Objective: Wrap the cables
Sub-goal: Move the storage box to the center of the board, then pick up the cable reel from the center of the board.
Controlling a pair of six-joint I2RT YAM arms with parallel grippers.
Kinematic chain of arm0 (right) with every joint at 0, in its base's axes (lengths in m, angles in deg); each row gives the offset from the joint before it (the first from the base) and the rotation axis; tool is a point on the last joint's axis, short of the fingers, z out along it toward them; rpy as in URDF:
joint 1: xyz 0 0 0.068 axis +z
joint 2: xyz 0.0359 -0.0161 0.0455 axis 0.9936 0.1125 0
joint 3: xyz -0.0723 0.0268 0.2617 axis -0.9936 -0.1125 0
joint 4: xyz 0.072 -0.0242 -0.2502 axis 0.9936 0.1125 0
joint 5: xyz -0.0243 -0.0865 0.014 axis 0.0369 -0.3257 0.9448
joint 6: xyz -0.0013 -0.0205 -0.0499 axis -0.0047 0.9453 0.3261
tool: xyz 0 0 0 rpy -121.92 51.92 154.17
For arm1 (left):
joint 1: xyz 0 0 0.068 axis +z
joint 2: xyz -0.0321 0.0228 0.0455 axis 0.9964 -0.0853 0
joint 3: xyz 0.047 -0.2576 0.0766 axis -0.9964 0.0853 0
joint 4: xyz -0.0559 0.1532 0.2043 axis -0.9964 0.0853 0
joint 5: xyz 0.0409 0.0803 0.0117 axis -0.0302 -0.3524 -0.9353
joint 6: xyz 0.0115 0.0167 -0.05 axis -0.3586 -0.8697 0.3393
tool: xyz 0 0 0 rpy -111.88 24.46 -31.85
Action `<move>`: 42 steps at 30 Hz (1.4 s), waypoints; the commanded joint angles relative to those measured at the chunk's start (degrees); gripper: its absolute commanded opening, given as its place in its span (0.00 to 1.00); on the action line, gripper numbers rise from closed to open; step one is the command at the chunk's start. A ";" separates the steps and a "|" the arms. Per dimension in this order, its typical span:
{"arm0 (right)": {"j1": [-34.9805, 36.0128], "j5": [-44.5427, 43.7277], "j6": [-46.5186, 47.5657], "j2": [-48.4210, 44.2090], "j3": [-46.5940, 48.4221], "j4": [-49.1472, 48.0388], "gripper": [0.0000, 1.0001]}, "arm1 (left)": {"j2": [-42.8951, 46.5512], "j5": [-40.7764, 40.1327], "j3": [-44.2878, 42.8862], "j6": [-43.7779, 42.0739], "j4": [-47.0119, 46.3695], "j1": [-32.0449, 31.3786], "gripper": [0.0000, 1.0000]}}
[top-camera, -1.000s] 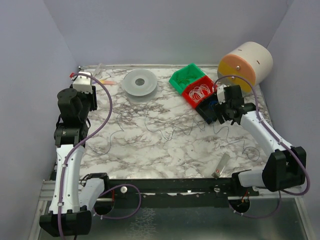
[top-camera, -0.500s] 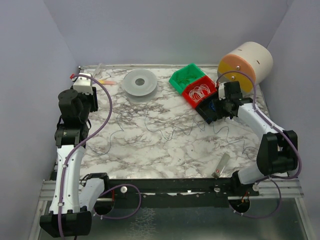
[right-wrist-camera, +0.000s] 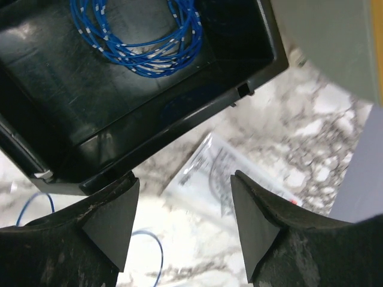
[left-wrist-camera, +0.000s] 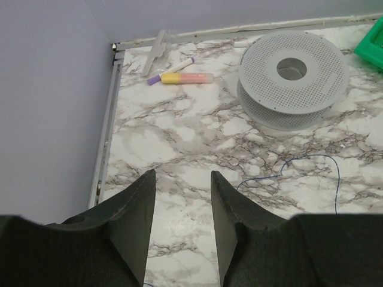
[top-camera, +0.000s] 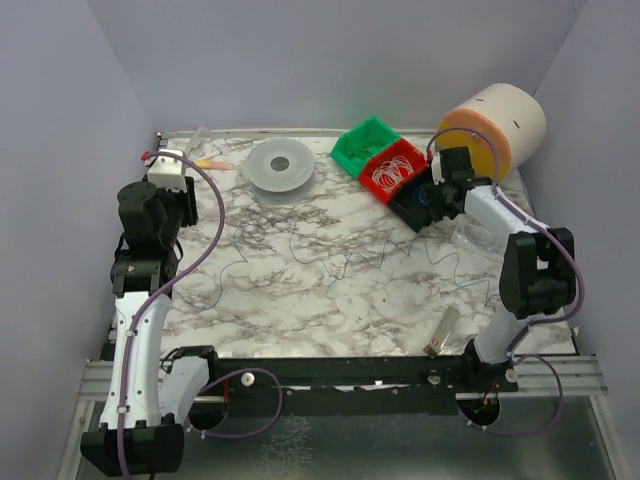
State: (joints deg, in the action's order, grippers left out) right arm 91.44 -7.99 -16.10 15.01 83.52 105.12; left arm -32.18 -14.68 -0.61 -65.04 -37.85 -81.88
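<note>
The cables are thin dark wires lying in loose waves across the middle of the marble table. One loop shows in the left wrist view and a curl in the right wrist view. My left gripper hovers open over bare marble near the table's left edge, with nothing between its fingers. My right gripper is open at the far right, over a clear plastic bag. It sits just beside the black bin, and its left finger is close to the bin's rim.
The black bin holds a blue wire coil. Behind it are a red bin with white rings and a green bin. A grey spool and a yellow-pink marker lie at the back. A big cream cylinder stands far right.
The right arm has moved back and slightly left with its elbow folding up. The three bins have shifted slightly back and left. The left arm is unmoved.
</note>
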 commanded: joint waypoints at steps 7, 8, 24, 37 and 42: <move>0.10 -4.62 -0.50 11.57 14.15 -2.18 0.68 | 1.29 2.43 1.22 0.71 -1.01 0.73 0.45; 0.10 -3.27 -0.68 11.36 14.19 -1.81 0.68 | 1.22 2.66 1.22 0.66 -1.03 0.73 0.46; 2.10 23.79 7.17 -17.95 4.02 5.61 0.98 | -10.91 -2.54 -4.82 -3.73 2.83 -5.97 0.99; 12.45 28.53 11.20 -25.11 -5.89 -4.19 1.00 | -27.24 -3.04 -16.77 -3.34 7.32 -9.52 0.99; 12.69 26.86 10.42 -24.94 -9.09 -8.29 1.00 | -39.27 5.93 -22.94 6.43 7.78 -9.50 0.99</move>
State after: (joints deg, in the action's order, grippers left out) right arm 103.79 19.16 -5.50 -10.12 76.46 101.99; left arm -63.39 -16.50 -20.02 -67.42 -31.76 -91.48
